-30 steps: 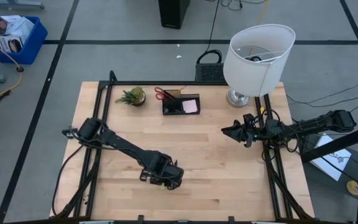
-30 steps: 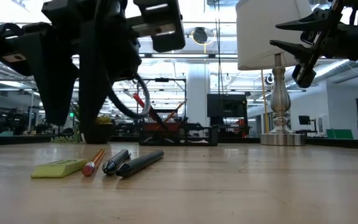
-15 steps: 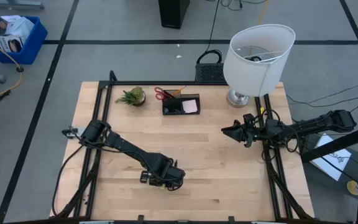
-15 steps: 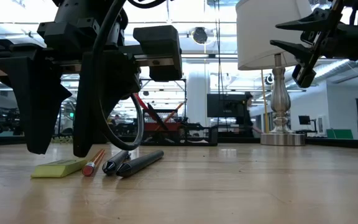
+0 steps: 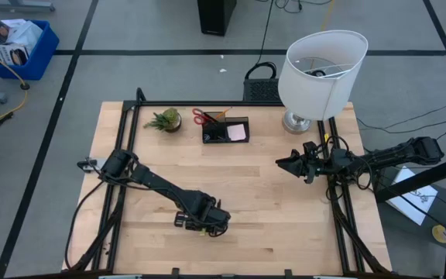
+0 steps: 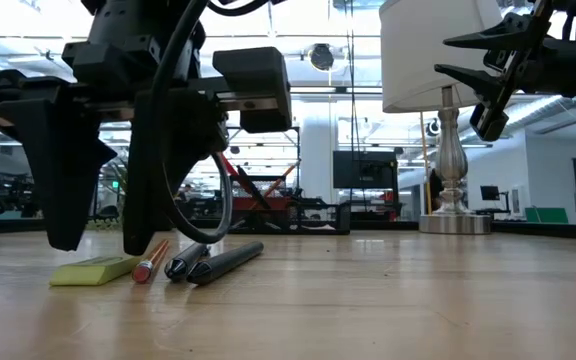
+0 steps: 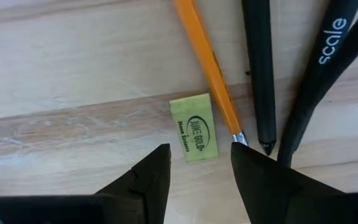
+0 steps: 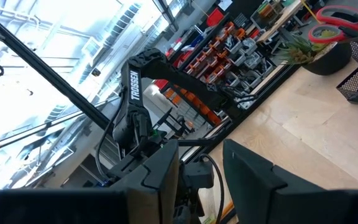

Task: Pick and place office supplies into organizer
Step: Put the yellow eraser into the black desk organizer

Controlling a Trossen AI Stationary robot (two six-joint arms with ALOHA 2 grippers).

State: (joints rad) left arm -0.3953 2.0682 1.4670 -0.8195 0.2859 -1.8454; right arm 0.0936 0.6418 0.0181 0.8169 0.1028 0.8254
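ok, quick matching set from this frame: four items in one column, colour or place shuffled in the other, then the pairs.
Items
1. eraser
2. pencil
3. sticky notes
4. right claw

Descriptions
A. pink, in the organizer
B. open, held above the table near the lamp
C. orange, lying beside the pens
D. yellow-green, just ahead of the open left claw

Pairs: 1-D, 2-C, 3-A, 4-B
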